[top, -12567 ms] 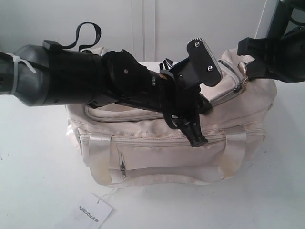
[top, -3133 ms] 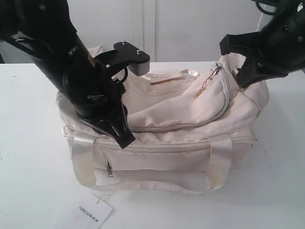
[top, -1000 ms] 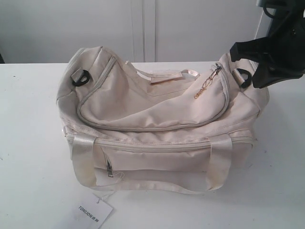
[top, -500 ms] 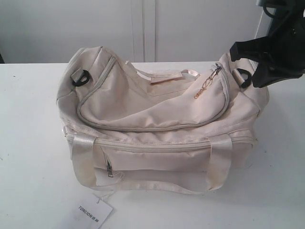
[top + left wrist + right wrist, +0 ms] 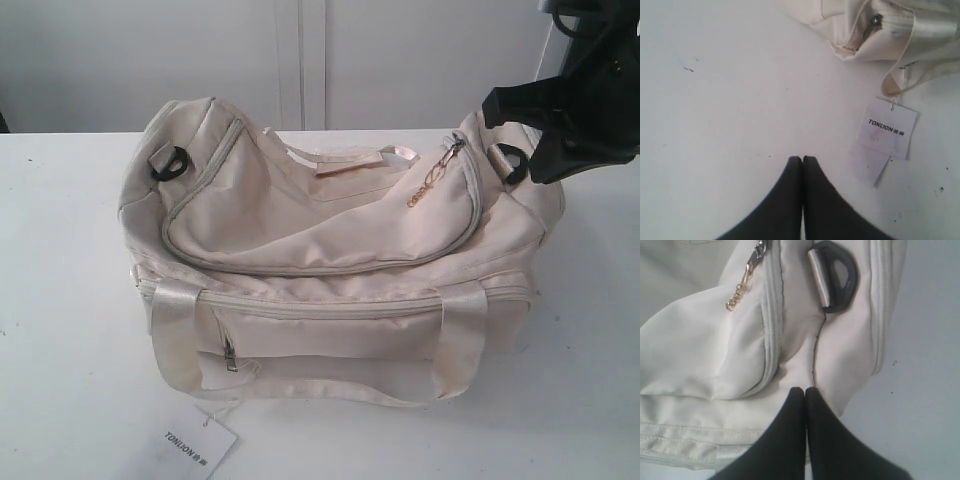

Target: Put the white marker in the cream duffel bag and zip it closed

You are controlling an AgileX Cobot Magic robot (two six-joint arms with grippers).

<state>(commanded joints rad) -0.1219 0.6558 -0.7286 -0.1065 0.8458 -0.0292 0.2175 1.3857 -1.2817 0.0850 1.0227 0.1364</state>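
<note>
The cream duffel bag [image 5: 330,260] lies in the middle of the white table. Its curved grey zipper [image 5: 320,268] looks closed, with the gold ring pull [image 5: 432,180] hanging at the right end. The white marker is out of view. My right gripper [image 5: 805,389] is shut and empty, hovering just over the bag's right end beside the black ring [image 5: 837,275] and the gold pull [image 5: 740,287]. My right arm [image 5: 585,110] shows at the top right. Away from the bag, my left gripper [image 5: 802,158] is shut and empty above bare table.
A white paper tag [image 5: 195,445] on a string lies on the table in front of the bag's left corner, also seen as the tag [image 5: 887,127] near my left gripper. A strap handle [image 5: 465,340] hangs down the bag's front. A white wall stands behind the table.
Nothing has moved in the last second. About three seconds ago the left arm stood over the bag's left end; it has since left the exterior view.
</note>
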